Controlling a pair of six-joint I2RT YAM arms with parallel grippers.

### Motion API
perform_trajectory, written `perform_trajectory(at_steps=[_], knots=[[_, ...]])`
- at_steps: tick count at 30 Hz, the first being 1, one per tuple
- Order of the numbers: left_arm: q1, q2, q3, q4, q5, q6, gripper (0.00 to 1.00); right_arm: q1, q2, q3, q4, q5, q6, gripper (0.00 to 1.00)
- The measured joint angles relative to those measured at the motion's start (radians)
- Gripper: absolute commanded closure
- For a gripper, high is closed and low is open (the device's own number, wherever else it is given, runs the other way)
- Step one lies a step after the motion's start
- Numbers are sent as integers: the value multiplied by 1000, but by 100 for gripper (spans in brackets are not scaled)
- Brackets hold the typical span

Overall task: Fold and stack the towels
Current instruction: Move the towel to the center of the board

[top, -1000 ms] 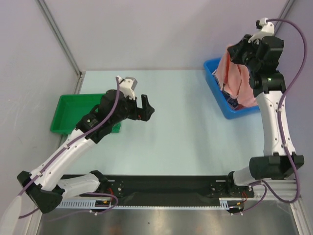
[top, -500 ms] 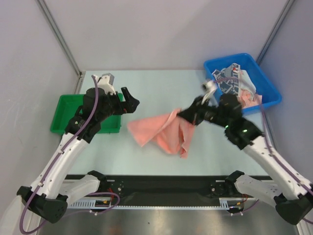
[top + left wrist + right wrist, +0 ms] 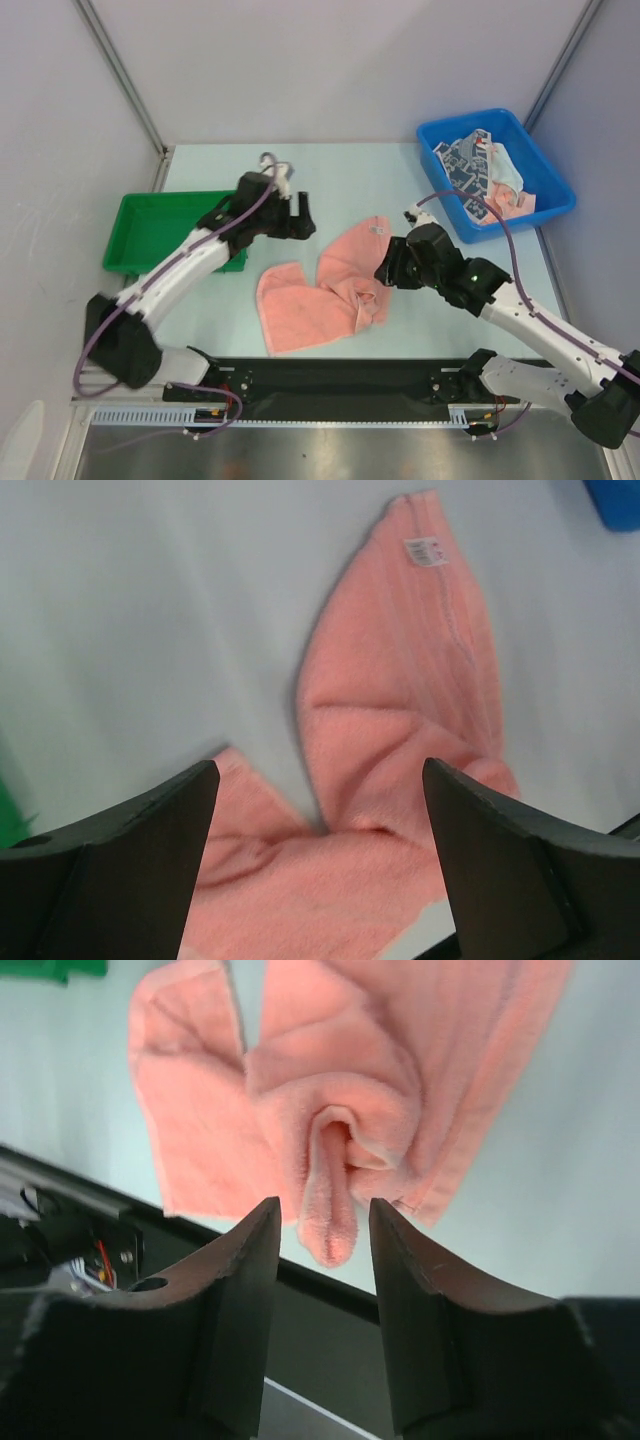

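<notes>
A salmon-pink towel (image 3: 300, 310) lies crumpled and partly doubled over on the table's near middle, a small tag on its far corner. My right gripper (image 3: 383, 272) hovers at its right edge. In the right wrist view the right gripper (image 3: 322, 1205) is open, and a raised ridge of the pink towel (image 3: 330, 1225) shows between the fingers, clear of both. My left gripper (image 3: 300, 215) is just beyond the towel's far edge. In the left wrist view the left gripper (image 3: 320, 770) is wide open above the pink towel (image 3: 400, 710). More towels, navy-patterned (image 3: 465, 160) and white (image 3: 500, 165), fill the bin.
The blue bin (image 3: 520, 218) stands at the back right. A green tray (image 3: 150, 230) sits at the left, partly under my left arm. The black base rail (image 3: 340, 375) runs along the near edge, just below the towel. Grey walls close in the table.
My right arm swung the pink towel from above the bin down onto the table's middle and opened its jaws off it. My left gripper moved down.
</notes>
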Motion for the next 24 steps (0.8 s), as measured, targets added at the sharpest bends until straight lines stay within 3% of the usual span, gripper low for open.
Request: perform_trajectory(at_steps=[6, 12, 18, 24], knots=[[-125, 435, 396, -7, 52, 114, 19, -20, 7, -150, 23, 100, 132, 65], [-133, 657, 580, 14, 119, 204, 21, -30, 19, -343, 83, 108, 181, 68], [-141, 885, 760, 2, 144, 269, 23, -33, 20, -420, 244, 113, 176, 70], [-163, 1030, 838, -24, 158, 301, 23, -34, 35, -483, 362, 114, 162, 71]])
